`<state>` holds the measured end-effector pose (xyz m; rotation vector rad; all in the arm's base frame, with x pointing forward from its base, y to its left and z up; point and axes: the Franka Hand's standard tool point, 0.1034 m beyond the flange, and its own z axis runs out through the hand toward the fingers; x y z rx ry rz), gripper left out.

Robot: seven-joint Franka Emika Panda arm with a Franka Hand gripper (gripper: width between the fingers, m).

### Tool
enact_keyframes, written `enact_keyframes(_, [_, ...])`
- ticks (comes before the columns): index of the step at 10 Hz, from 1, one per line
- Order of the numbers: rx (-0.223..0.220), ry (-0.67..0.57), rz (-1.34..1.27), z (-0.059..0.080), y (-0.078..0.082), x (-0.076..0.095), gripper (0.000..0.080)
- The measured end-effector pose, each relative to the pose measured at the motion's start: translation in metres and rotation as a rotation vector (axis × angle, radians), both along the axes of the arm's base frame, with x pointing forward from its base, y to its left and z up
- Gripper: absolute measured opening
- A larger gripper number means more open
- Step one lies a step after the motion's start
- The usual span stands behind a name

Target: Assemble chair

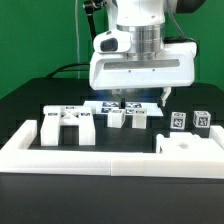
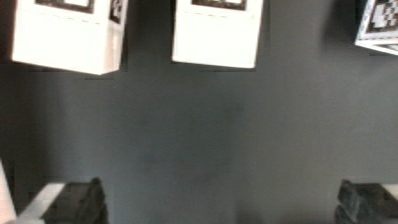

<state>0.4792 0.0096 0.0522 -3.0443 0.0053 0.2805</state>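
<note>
The robot arm (image 1: 135, 45) hangs over the black bench (image 1: 25, 110). In front runs a low white border wall (image 1: 100, 160). Behind it the chair parts (image 1: 125, 117) lie loose on the bench, matte white with black-and-white tags. A bracket-like piece (image 1: 68, 122) sits at the exterior view's left, and two small posts (image 1: 178, 121) stand at its right. The gripper (image 1: 138, 98) is open and empty. The wrist view shows this — its fingers (image 2: 71, 200) stand wide apart over bare bench, near two white blocks (image 2: 71, 40).

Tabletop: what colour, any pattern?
The tabletop is plain dark grey to black, no pattern; it shows best in the wrist view.
</note>
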Motion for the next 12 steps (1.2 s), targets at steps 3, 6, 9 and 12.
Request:
enact_keyframes(3, [0.033, 0.204, 0.015, -0.003, 0.007, -0.008, 0.0649])
enact_keyframes(6, [0.052, 0.384, 0.040, -0.005, 0.010, -0.010, 0.0649])
enact_keyframes(9, [0.020, 0.558, 0.006, -0.008, -0.003, -0.020, 0.0649])
enact_keyframes(12, [0.023, 0.562, 0.016, -0.012, -0.002, -0.017, 0.0649])
